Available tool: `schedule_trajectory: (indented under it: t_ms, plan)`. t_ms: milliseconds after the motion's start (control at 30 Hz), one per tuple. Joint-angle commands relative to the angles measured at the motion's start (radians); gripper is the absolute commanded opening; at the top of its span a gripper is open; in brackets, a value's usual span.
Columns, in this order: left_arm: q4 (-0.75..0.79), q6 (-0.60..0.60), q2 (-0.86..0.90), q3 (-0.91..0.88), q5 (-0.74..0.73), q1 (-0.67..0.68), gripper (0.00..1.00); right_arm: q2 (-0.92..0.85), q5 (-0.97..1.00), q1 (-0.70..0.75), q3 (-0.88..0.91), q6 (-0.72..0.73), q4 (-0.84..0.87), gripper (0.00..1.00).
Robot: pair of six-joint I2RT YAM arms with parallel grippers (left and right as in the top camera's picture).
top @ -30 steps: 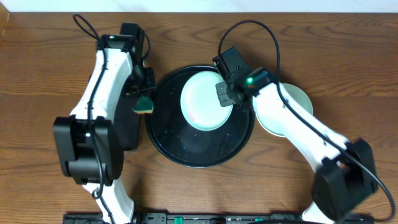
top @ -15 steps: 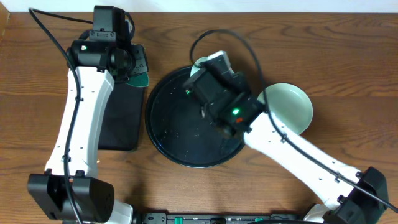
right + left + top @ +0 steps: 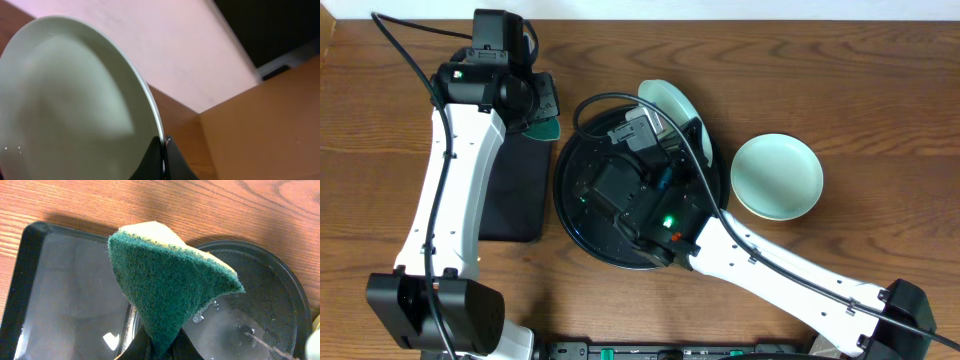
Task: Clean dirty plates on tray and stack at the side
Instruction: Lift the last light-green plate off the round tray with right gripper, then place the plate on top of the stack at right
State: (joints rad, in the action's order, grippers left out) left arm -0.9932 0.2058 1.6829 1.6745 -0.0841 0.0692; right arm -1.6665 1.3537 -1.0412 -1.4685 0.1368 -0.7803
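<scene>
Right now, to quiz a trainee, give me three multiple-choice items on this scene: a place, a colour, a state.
1. The free plate lies: A on the round tray; B on the table, right of that tray; C under the sponge.
2. The sponge's scrubbing face is: A red; B green; C blue.
3. The held plate, in the right gripper, is: A flat; B upside down; C tilted, pinched at its rim.
B, bare wood surrounds it; B, the wrist view shows green; C, the gripper clamps its edge.

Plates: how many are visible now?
2. One plate lies on the table right of the tray; the right gripper holds another tilted over the tray's far rim. Others may be hidden.
</scene>
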Motion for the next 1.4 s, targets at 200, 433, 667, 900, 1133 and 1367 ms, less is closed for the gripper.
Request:
schedule_trajectory:
  t_ms: [200, 433, 667, 900, 1133, 1367]
  plan:
    - [-0.012, -0.013, 0.0, 0.011, -0.01, -0.001, 0.07, 0.024, 0.095, -0.02, -0.002, -0.003, 0.002, 0.01]
    - [-0.015, -0.013, 0.0, 0.011, -0.01, -0.001, 0.07, 0.024, -0.241, 0.015, -0.001, -0.001, -0.038, 0.01]
    - [-0.018, -0.013, 0.0, 0.011, -0.01, -0.001, 0.08, 0.024, -0.873, 0.168, -0.001, 0.076, -0.072, 0.01]
    - [-0.026, -0.013, 0.0, 0.011, -0.009, -0.001, 0.08, 0.024, -1.405, 0.404, -0.001, 0.076, -0.07, 0.01]
    - [-0.045, -0.013, 0.0, 0.011, 0.01, -0.001, 0.08, 0.025, -1.661, 0.676, -0.001, 0.076, -0.125, 0.01]
    - [-0.051, -0.013, 0.0, 0.011, 0.024, -0.001, 0.07, 0.019, -1.474, 0.915, -0.001, 0.003, -0.272, 0.01]
